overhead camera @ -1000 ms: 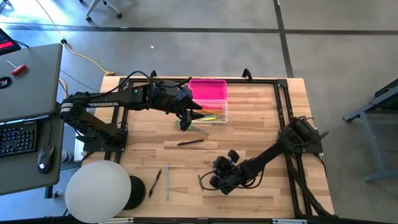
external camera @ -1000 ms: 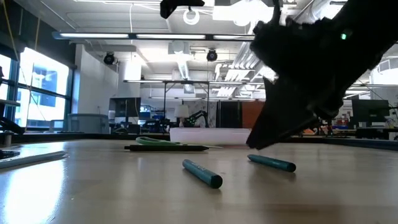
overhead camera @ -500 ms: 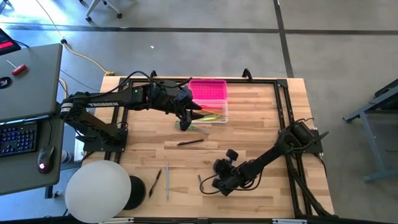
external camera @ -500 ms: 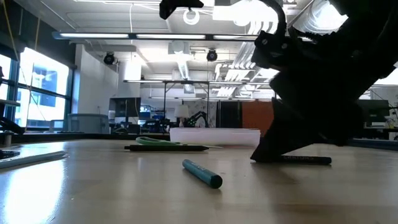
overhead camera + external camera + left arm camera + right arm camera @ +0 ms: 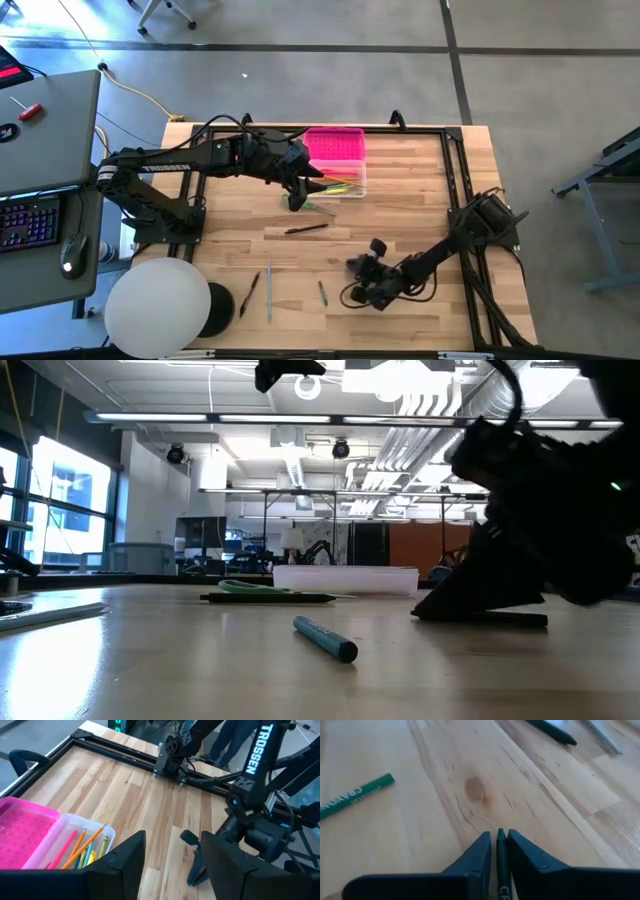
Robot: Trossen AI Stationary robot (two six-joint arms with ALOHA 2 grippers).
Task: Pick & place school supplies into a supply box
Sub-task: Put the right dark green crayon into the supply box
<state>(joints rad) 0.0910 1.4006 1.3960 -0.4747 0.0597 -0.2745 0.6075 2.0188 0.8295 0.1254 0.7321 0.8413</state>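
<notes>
Green crayon point(image 5: 501, 862) pinched in right gripper point(image 5: 497, 851) low on table near front | box point(image 5: 337, 160) far back by open left gripper point(image 5: 170, 855) | we lift straight, keep crayon level.

Wooden table point(image 5: 400, 190) on a grey concrete floor point(image 5: 300, 70). Beside the table, a grey desk point(image 5: 45, 130) with keyboard point(image 5: 28, 222) and mouse point(image 5: 70, 265). Beyond the table: bright windows point(image 5: 60, 500) and ceiling strip lights point(image 5: 250, 418).
</notes>
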